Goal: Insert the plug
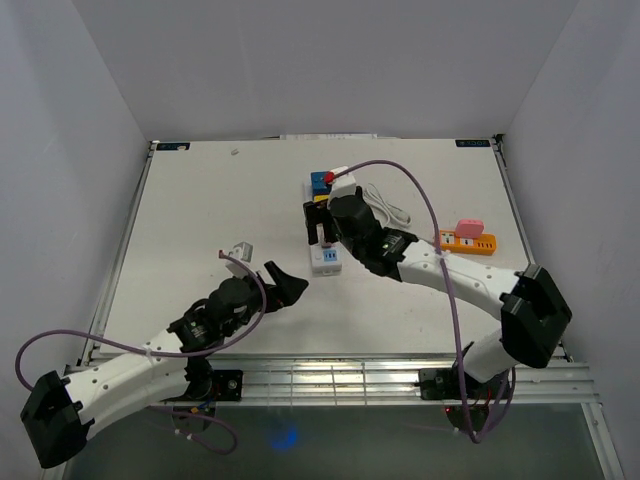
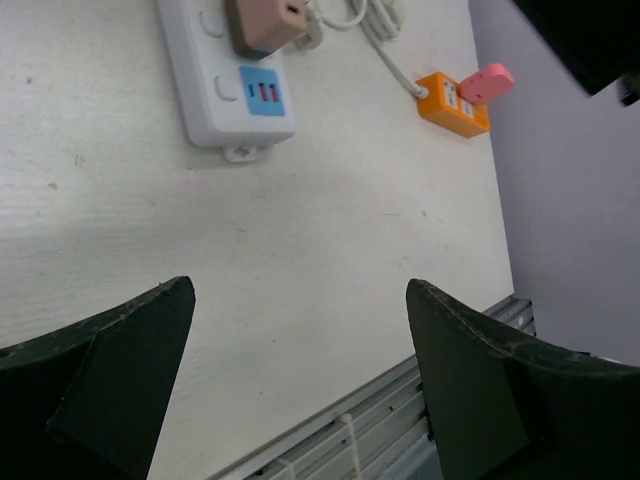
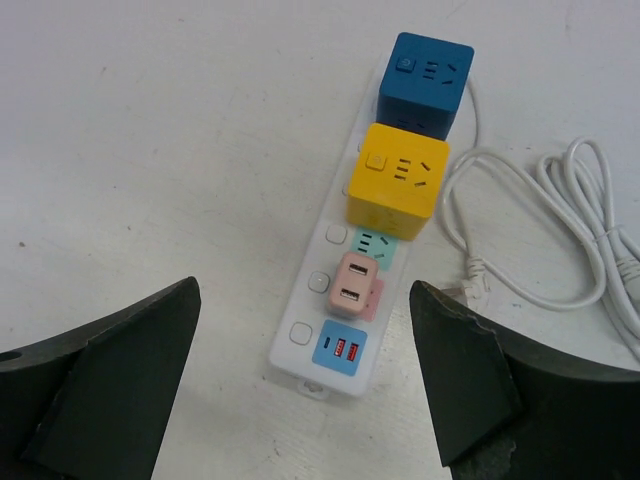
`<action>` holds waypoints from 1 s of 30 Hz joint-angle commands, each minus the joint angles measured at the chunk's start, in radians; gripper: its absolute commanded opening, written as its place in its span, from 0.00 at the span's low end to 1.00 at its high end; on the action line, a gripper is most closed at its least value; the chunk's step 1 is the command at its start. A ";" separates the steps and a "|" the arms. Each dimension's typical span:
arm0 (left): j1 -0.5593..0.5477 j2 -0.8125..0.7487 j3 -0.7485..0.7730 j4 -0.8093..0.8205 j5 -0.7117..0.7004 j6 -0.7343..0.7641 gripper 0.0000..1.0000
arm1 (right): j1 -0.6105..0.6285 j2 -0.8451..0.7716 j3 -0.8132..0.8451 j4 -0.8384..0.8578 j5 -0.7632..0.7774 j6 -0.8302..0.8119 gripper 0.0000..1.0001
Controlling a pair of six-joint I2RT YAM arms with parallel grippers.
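The right gripper (image 1: 320, 224) hung directly over the white power strip (image 3: 298, 348) with its jaws spread and empty. This stance looked suited to checking the work or pressing down. The pink plug (image 3: 355, 283) sat in the strip's socket on the near side of the yellow cube (image 3: 400, 180) and appeared seated. The left gripper (image 1: 288, 280), likewise released and empty, waited near-left of the strip, presumably to stay clear of the working area.

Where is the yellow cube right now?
In the right wrist view, the yellow cube sits on the white power strip, right of centre. It is between the blue cube at the far end and the pink adapter nearer the camera.
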 commanded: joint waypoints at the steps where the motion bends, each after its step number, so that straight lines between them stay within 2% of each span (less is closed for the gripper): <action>1: 0.005 -0.032 0.191 -0.233 0.046 0.063 0.98 | -0.004 -0.121 -0.049 -0.044 -0.015 -0.041 0.90; 5: 0.005 -0.055 0.294 -0.332 0.050 0.148 0.98 | -0.006 -0.329 -0.167 -0.011 -0.072 -0.131 0.90; 6: 0.005 -0.053 0.302 -0.341 0.030 0.153 0.98 | -0.004 -0.372 -0.251 0.011 -0.074 -0.143 0.90; 8: 0.003 -0.044 0.295 -0.321 0.039 0.161 0.98 | -0.004 -0.508 -0.363 0.128 -0.086 -0.165 0.90; 10: 0.003 -0.012 0.285 -0.282 0.103 0.191 0.98 | -0.006 -0.595 -0.548 0.231 -0.086 -0.186 0.90; 13: 0.003 0.008 0.232 -0.153 0.225 0.196 0.98 | -0.004 -0.736 -0.713 0.372 -0.034 -0.147 0.90; 16: 0.003 -0.003 0.186 -0.059 0.229 0.229 0.98 | -0.003 -0.823 -0.804 0.469 0.026 -0.136 0.90; 17: 0.003 -0.009 0.178 -0.056 0.182 0.245 0.98 | -0.004 -0.851 -0.851 0.491 0.067 -0.131 0.90; 21: 0.003 -0.072 0.085 -0.015 0.050 0.302 0.98 | -0.004 -0.900 -0.877 0.486 0.090 -0.119 0.90; 24: 0.003 -0.128 0.075 -0.030 0.074 0.331 0.98 | -0.004 -0.915 -0.877 0.496 0.087 -0.131 0.90; 30: 0.003 -0.185 0.060 -0.107 0.016 0.320 0.98 | -0.003 -0.914 -0.899 0.512 0.066 -0.120 0.90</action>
